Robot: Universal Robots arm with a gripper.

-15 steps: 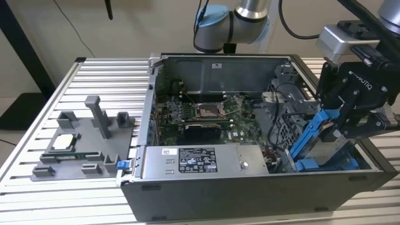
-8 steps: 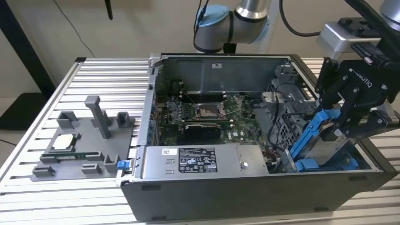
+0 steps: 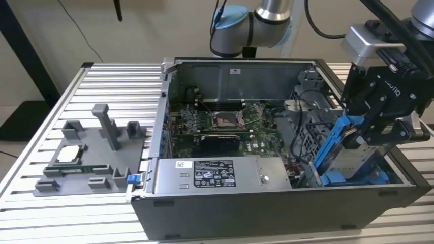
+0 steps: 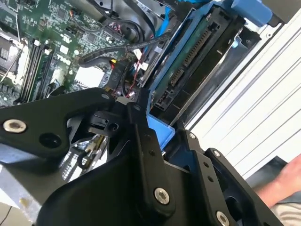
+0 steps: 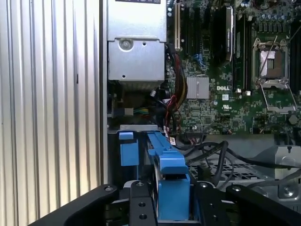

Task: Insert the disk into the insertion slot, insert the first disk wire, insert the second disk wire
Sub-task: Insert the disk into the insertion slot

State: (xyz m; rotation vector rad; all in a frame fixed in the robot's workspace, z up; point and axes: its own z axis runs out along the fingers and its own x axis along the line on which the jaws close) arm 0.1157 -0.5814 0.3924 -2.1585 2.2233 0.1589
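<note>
Power-supply box (image 3: pixel 217 174), white sticker up, lies nearest you along the near wall of the open PC case (image 3: pixel 271 211). Don't take it for the task's part.

Just past it, at the exterior view's right, you'll find the gripper (image 3: pixel 376 136) with its jaws clamped on the disk (image 3: pixel 352 152), pinching the bright blue carrier by its upper part. The disk hangs tilted, upper end leaning to the exterior view's right. Its lower end is down inside the insertion slot (image 3: pixel 306 145), close by the blue fittings at the bottom. I judge the tilt is there to feed the leading edge into the cage mouth. The disk isn't seated yet; most of it stands above the cage.

In the second wrist view the disk's connector edge (image 4: pixel 188 66) looks bare, so I'd say neither wire is plugged. Loose black cables (image 5: pixel 214 155) lie beside the cage in the first wrist view, near the carrier (image 5: pixel 171 172).

Farther in sits the motherboard (image 3: pixel 224 134) with its square CPU socket (image 3: pixel 224 119), untouched. To the exterior view's left, a grey fixture (image 3: pixel 88 157) rests on the slatted table (image 3: pixel 101 71). Farthest back, the arm (image 3: pixel 261 20) rises behind the case.
</note>
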